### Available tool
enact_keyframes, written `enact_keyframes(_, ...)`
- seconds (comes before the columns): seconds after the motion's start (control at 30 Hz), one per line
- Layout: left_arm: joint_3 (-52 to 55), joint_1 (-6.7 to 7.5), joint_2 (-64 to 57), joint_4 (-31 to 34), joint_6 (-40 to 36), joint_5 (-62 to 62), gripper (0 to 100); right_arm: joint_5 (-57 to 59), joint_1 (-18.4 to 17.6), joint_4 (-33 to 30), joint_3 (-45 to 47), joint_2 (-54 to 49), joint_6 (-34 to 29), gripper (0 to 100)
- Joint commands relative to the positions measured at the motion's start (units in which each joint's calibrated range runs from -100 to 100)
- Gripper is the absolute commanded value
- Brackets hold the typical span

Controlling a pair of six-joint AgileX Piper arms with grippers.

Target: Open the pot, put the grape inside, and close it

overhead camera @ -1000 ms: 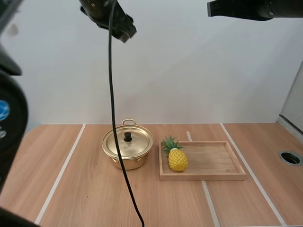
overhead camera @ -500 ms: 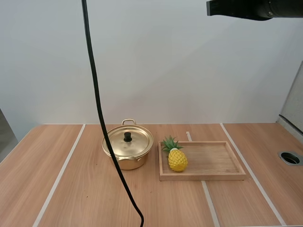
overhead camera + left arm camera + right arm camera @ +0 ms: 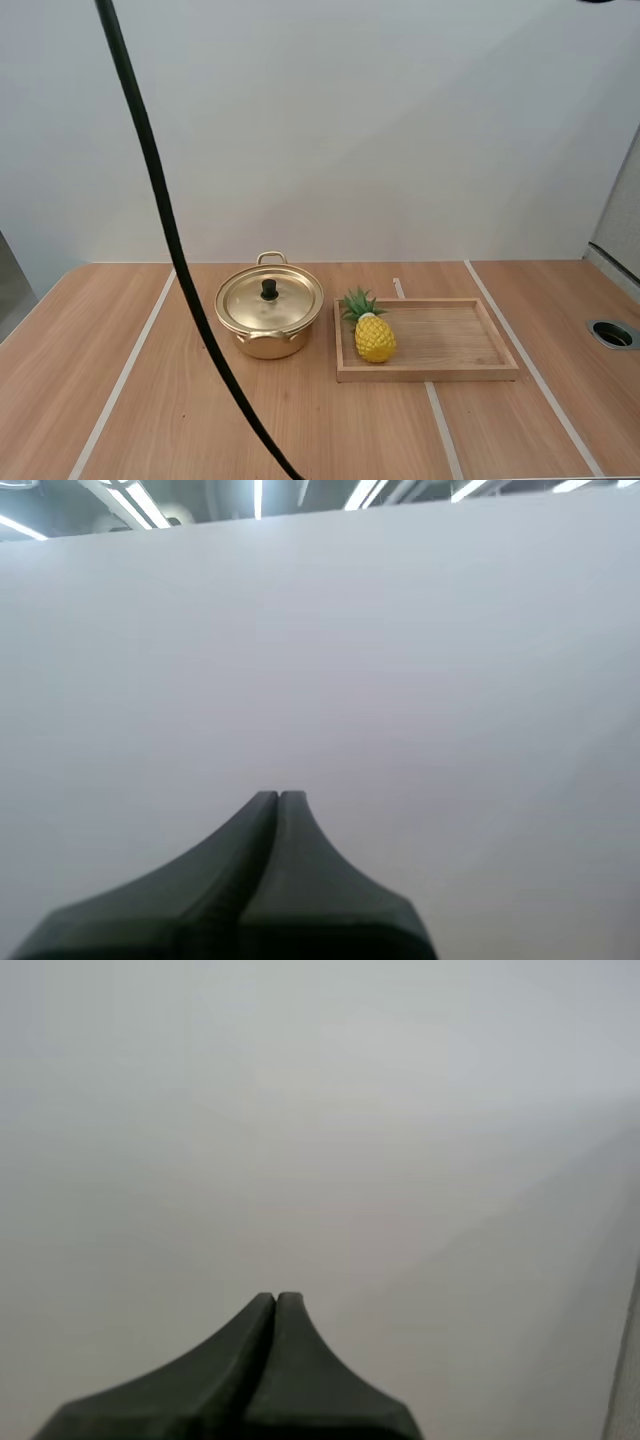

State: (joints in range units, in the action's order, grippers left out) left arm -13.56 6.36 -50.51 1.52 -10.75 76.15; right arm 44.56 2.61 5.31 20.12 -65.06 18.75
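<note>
Pot point(image 3: 268, 346) and wooden tray point(image 3: 450, 374) sat side by side on the bench point(image 3: 350, 430) in the high view, about midway between its left and right edges and nearer its far edge than its near one. The pot was gold-coloured, and its lid point(image 3: 285, 306) was on, with a black knob point(image 3: 269, 289) upright at the centre. The tray lay just to the right of the pot, close to it but apart. The fruit on the bench was a yellow pineapple point(image 3: 375, 338), not a grape. It rested inside the tray at the left end, with its green crown toward the tray's far left corner. The remainder of the tray floor was bare wood. Pale strips point(image 3: 125, 372) ran from the bench's far edge toward its near edge, and a round opening point(image 3: 613, 333) lay by the right edge.

The wrist views gave what the high view did not, namely the state of the jaws. In the left wrist view the left gripper point(image 3: 279, 795) had its two black fingers pressed together into one dark wedge, with nothing between them, facing a plain pale surface. The right gripper point(image 3: 276, 1297) in the right wrist view was closed the same way, its tips meeting on nothing against a plain grey-white surface.
</note>
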Motion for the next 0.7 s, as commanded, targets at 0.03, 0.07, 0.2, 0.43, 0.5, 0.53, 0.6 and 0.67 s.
enact_keyframes(0.03,8.7,0.13,-7.2,0.6,-3.5,-13.4,0,-1.4,0.2,-1.4,-0.5,-4.9,-0.9,0)
enact_keyframes(0.07,10.4,0.13,-8.7,0.9,-3.1,-14.4,0,-1.4,0.2,-1.8,-0.5,-5.8,-1.3,0)
enact_keyframes(0.2,17.4,-0.32,-15.0,4.0,-3.1,-15.1,0,-1.0,0.2,-6.1,-0.5,-10.5,-8.3,0)
enact_keyframes(0.43,26.4,-2.21,-25.3,5.7,-5.5,-24.3,0,-0.7,0.2,-10.2,0.2,-15.6,-13.6,0)
enact_keyframes(0.5,28.5,-2.56,-27.9,5.7,-5.5,-25.2,0,-1.7,0.2,-10.3,2.2,-16.9,-13.6,0)
enact_keyframes(0.53,29.6,-2.58,-29.0,5.7,-5.5,-25.0,0,-2.4,0.2,-10.3,3.8,-17.4,-13.6,0)
enact_keyframes(0.6,31.3,-2.95,-30.2,6.0,-5.5,-25.0,0,-3.4,0.2,-10.4,6.3,-18.2,-14.1,0)
enact_keyframes(0.67,33.5,-3.35,-31.2,6.6,-5.5,-25.2,0,-5.2,0.2,-10.4,9.2,-19.0,-14.6,0)
